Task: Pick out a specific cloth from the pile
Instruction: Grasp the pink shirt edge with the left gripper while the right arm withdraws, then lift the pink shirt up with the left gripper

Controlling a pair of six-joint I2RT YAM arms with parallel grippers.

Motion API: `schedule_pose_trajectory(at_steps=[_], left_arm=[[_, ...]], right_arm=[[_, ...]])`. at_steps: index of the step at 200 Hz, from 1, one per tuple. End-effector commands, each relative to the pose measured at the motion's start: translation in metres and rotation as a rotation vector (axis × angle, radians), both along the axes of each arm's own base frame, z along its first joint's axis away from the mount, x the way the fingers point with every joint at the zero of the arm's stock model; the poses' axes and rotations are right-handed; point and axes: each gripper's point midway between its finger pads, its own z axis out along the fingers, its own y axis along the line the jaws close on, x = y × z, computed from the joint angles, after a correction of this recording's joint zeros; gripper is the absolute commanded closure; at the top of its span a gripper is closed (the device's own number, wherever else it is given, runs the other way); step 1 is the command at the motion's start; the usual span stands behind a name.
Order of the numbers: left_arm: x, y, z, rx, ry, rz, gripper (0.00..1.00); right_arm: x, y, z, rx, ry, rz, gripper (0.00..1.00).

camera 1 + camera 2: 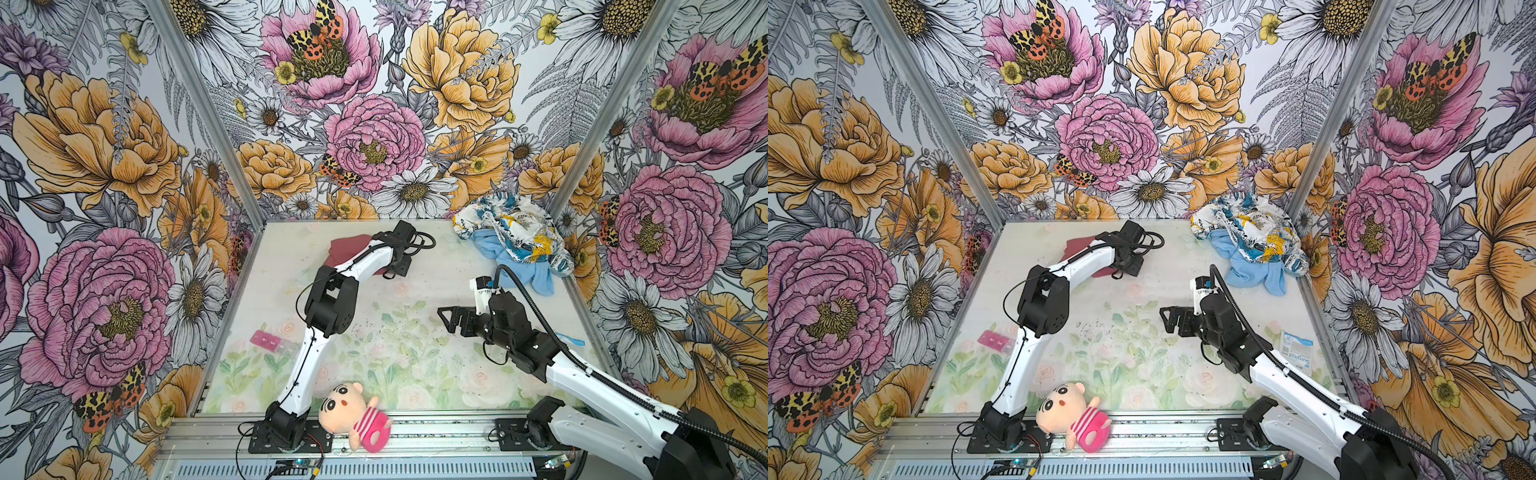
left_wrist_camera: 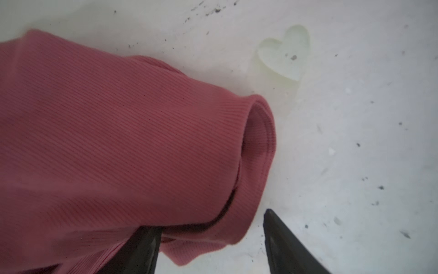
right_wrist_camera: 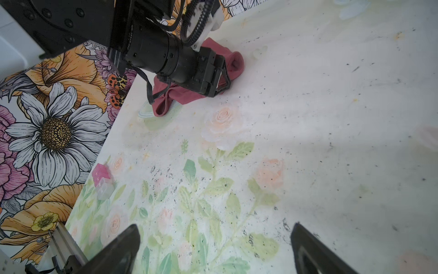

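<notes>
Left tool [image 2: 213,225] open, fingers astride the cloth [image 2: 118,142] folded edge, far-left counter [image 1: 415,291]. Right tool [image 3: 215,227] wide open above mid-counter. Pile [image 1: 515,237] in far-right corner, well apart.

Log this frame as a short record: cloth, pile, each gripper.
cloth: pink, on the table, apart from the pile
pile: printed and blue cloths, far right corner
left gripper: at the cloth's edge, fingers apart, hem between them
right gripper: open, empty, above mid-table
</notes>
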Motion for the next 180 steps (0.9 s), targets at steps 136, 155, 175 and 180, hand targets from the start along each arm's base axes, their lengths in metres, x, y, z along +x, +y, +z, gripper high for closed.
schedule_pose_trajectory(at_steps=[136,155,175,180], left_arm=[[0.015,0.104,0.335,-0.146,-0.616,0.093,1.00],[0.002,0.132,0.392,-0.218,-0.726,0.147,1.00],[-0.014,0.154,0.450,-0.292,-0.853,0.180,1.00],[-0.019,0.160,0.465,-0.303,-0.891,0.188,1.00]], right_arm=[[0.012,0.016,0.013,0.027,-0.034,0.034,0.00],[0.016,0.024,0.017,0.056,-0.037,0.048,0.00],[0.019,0.031,0.018,0.086,-0.028,0.058,0.01],[0.020,0.032,0.018,0.095,-0.025,0.059,0.00]])
